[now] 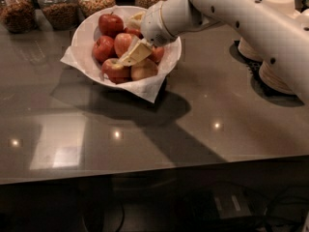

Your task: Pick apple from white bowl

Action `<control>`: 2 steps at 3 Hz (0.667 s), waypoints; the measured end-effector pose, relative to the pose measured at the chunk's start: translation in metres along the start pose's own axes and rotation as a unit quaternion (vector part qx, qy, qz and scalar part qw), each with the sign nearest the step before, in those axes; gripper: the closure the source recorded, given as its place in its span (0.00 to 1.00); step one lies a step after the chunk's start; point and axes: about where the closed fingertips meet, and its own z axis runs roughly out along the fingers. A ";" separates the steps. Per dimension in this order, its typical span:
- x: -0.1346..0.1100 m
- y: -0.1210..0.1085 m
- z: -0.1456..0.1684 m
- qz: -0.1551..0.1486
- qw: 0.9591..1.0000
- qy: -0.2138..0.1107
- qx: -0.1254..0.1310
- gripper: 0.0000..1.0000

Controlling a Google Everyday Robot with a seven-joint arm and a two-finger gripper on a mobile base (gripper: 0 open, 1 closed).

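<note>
The white bowl [84,33], lined with white paper, stands at the back left of the grey counter and holds several red apples. My gripper [131,38] reaches in from the right on a white arm and is down among the apples. It is open. One cream finger [136,55] lies across the front apples and the other [136,19] is near the bowl's back rim. A red-yellow apple [122,42] lies between them. Other apples sit at the back [110,23] and at the front [114,69].
Several glass jars of dry food [60,6] stand along the back edge behind the bowl. Stacked beige paper bowls [275,76] stand at the right behind my arm. The counter's front edge [145,170] runs across the lower part of the view.
</note>
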 end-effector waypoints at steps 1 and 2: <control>0.002 0.003 0.003 0.002 1.000 0.002 -0.005 0.31; 0.005 0.005 0.006 0.004 1.000 0.004 -0.009 0.41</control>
